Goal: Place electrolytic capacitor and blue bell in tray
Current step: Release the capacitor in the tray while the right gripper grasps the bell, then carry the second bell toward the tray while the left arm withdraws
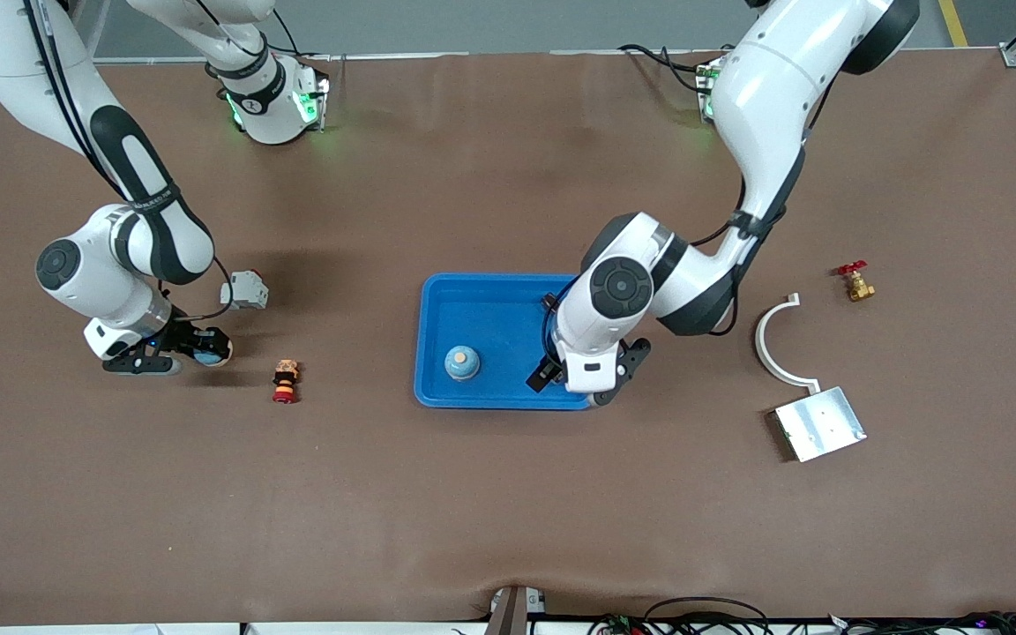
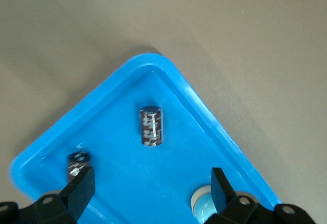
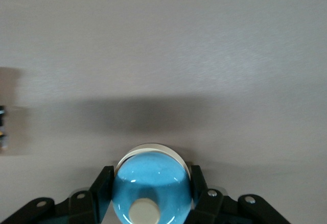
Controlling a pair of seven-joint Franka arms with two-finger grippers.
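Note:
The blue tray (image 1: 437, 309) lies mid-table. A blue bell (image 1: 462, 362) stands in it, also at the edge of the left wrist view (image 2: 203, 207). In the left wrist view a dark electrolytic capacitor (image 2: 152, 126) lies on the tray floor (image 2: 168, 178), and a second capacitor (image 2: 78, 162) sits by one finger. My left gripper (image 2: 151, 191) is open and empty, high over the tray's end toward the left arm (image 1: 580, 381). My right gripper (image 1: 183, 347) is shut on another blue bell (image 3: 152, 188), low over the table toward the right arm's end.
A grey block (image 1: 244, 289) and a small red, orange and black stacked part (image 1: 285, 380) lie near the right gripper. A white curved bracket (image 1: 777, 339), a metal plate (image 1: 819, 423) and a brass valve (image 1: 855, 283) lie toward the left arm's end.

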